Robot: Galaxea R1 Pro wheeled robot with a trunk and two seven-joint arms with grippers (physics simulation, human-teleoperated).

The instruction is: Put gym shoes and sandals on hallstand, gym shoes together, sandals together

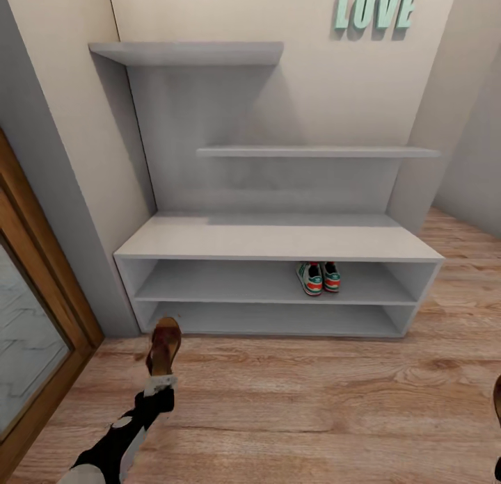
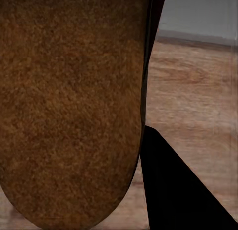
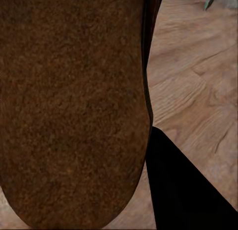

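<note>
Pale grey hallstand (image 1: 278,237) against the wall, stepped shelves above a low bench with two open tiers. Two gym shoes (image 1: 318,277) stand side by side, touching, on the upper tier, right of centre. The left gripper (image 1: 161,383) grasps one brown sandal (image 1: 164,345) by its heel, toe pointing toward the rack's lower left corner, above the wood-plank corridor floor (image 1: 313,407). The second sandal (image 3: 69,106) sits close against the right wrist camera beside a dark finger (image 3: 183,190); whether the right gripper clamps it cannot be told. "LOVE" lettering (image 1: 376,10) hangs on the wall.
</note>
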